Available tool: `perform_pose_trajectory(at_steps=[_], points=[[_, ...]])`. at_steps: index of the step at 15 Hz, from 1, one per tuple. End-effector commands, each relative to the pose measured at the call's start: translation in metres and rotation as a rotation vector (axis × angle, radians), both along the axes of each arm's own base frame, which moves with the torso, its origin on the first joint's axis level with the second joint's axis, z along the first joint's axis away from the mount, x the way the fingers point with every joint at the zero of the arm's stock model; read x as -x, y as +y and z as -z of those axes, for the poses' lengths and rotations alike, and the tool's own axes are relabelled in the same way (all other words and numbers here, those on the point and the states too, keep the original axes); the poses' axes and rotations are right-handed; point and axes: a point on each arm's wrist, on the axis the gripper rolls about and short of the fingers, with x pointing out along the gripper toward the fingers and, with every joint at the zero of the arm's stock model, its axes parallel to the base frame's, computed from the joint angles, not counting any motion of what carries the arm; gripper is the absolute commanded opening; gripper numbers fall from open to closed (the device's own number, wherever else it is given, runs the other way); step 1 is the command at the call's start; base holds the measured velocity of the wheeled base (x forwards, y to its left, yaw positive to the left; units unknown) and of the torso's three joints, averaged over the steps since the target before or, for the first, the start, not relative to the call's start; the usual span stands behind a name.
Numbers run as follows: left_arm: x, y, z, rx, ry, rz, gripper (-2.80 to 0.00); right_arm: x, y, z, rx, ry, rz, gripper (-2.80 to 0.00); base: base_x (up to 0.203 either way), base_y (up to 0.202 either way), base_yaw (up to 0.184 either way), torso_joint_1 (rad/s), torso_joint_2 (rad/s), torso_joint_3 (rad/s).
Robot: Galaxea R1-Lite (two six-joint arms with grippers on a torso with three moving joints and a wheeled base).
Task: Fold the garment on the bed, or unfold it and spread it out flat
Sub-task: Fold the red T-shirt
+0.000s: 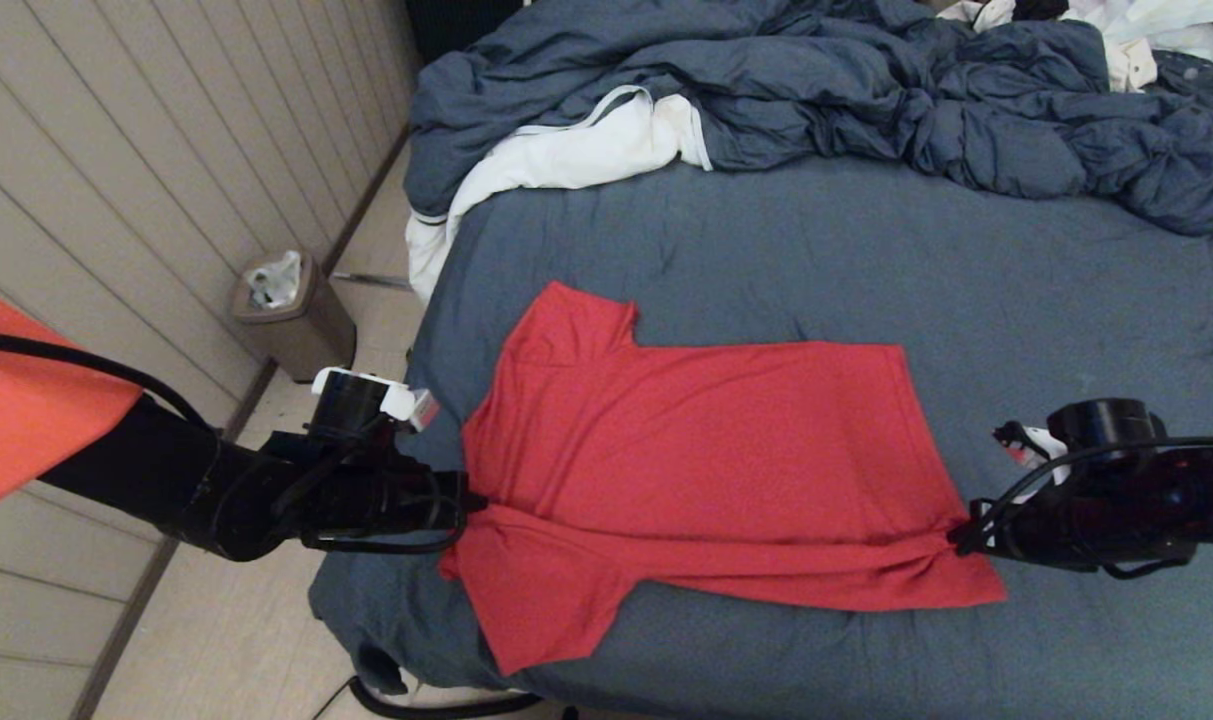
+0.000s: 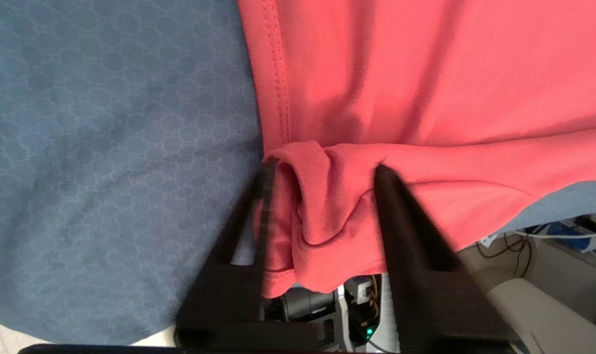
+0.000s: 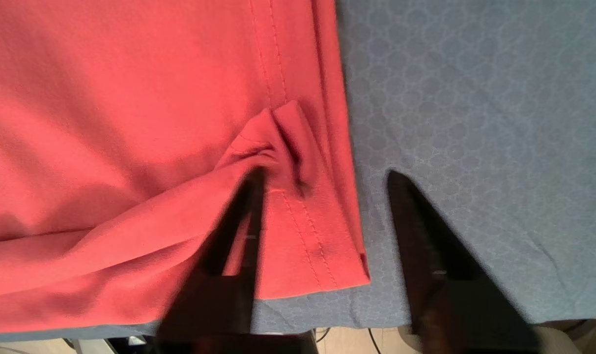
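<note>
Here the red short-sleeved T-shirt (image 1: 706, 460) lies plain side up on the slate-blue bed (image 1: 966, 260), near the front edge of the mattress, with its length running from the left edge toward the right. One sleeve points to the far side and the other hangs toward the front edge. A long fold runs across the shirt, parallel to the front edge, between the two grippers.

The left gripper (image 2: 322, 182) is at the left edge of the bed, at the sleeve end of the shirt. Its black fingers (image 2: 401, 206) are spread apart, and a bunched lump of red cloth sits between them, not squeezed. The right gripper (image 3: 322, 182) is at the hem end, toward the right side of the bed. Its fingers are also released; one finger (image 3: 248, 196) lies over the puckered hem, the other over the bare sheet just beside it.

At the far side a rumpled blue duvet (image 1: 866, 90) is heaped, with a white cloth (image 1: 566, 155) under it at the far left corner
</note>
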Motion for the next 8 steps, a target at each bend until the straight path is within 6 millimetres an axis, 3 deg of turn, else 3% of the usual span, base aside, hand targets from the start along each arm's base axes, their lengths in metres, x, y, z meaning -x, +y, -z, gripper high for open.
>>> perform_pose_trajectory(at_steps=[1, 6, 8], points=[[0.005, 0.003, -0.011, 0.015, -0.026, -0.006, 0.0, 0.001, -0.001, -0.006, 0.002, -0.019, 0.002, 0.0, 0.0, 0.0, 0.0, 0.0, 0.0, 0.0], [0.028, 0.016, -0.051, 0.061, -0.117, -0.031, 0.0, 0.01, 0.002, -0.029, 0.008, -0.088, 0.013, 0.0, 0.0, 0.0, 0.0, 0.0, 0.0, 0.0], [0.035, 0.024, -0.054, 0.062, -0.119, -0.046, 0.0, 0.015, 0.004, -0.037, 0.01, -0.106, 0.014, 0.0, 0.0, 0.0, 0.0, 0.0, 0.0, 0.0]])
